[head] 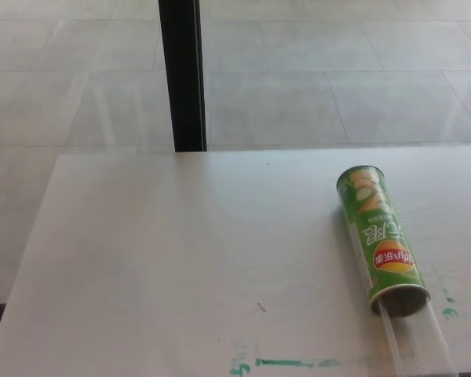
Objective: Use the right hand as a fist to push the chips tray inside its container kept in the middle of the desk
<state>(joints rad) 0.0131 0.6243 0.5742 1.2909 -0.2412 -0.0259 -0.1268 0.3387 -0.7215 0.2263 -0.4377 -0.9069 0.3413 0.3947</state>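
White desk (180, 259), green smears near edge; chips can (379, 239) lying w/ clear tray (416, 342) protruding. Tiled floor (314, 86) behind.

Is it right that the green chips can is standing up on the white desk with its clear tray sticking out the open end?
Not quite. The green chips can is lying on its side, not standing up, as the head view shows. The rest holds: it rests on the white desk, and the clear tray sticks out of its open end toward the near edge.
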